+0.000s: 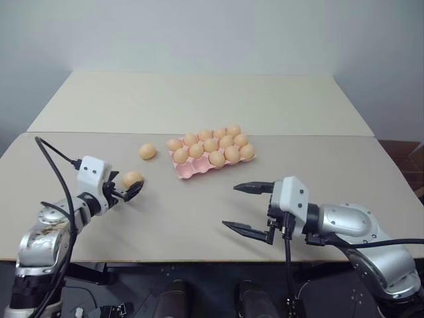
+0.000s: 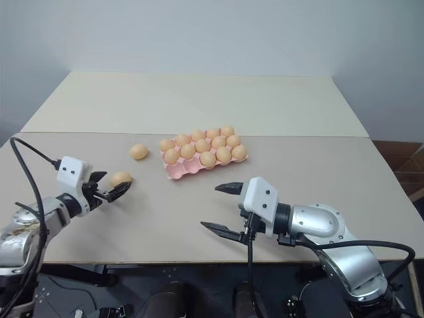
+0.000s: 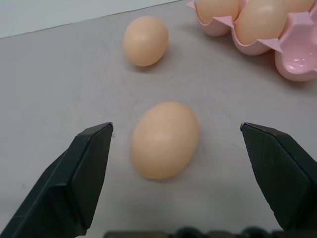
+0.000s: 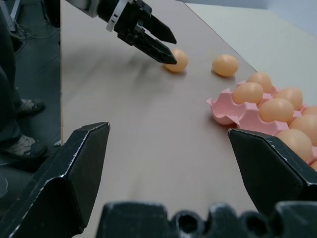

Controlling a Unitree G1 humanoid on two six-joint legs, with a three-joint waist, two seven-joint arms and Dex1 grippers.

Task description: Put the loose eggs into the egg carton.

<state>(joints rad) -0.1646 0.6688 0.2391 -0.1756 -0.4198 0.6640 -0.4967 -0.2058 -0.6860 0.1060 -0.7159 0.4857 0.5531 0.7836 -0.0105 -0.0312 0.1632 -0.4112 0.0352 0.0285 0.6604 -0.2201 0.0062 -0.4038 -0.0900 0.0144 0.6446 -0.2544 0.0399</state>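
Two loose eggs on the table, both towards its left edge, apart from the egg carton (image 1: 199, 167).

- Near egg (image 3: 165, 140): lies on its side between the wide-spread fingers of the left gripper (image 1: 130, 191), untouched.
- Far egg (image 1: 147, 152): free-standing, just beside the carton's left edge.
- Egg carton: pink, mid-table, nearly full (empty cups at its near-left corner).
- Right gripper (image 1: 248, 209): jaws wide, empty, hovering near the front edge.

Handling, as judged: light, smooth, rounded, likely slippery and prone to rolling; shell fragile. Take hold across the broad middle, fingers on opposite sides, closing gently.
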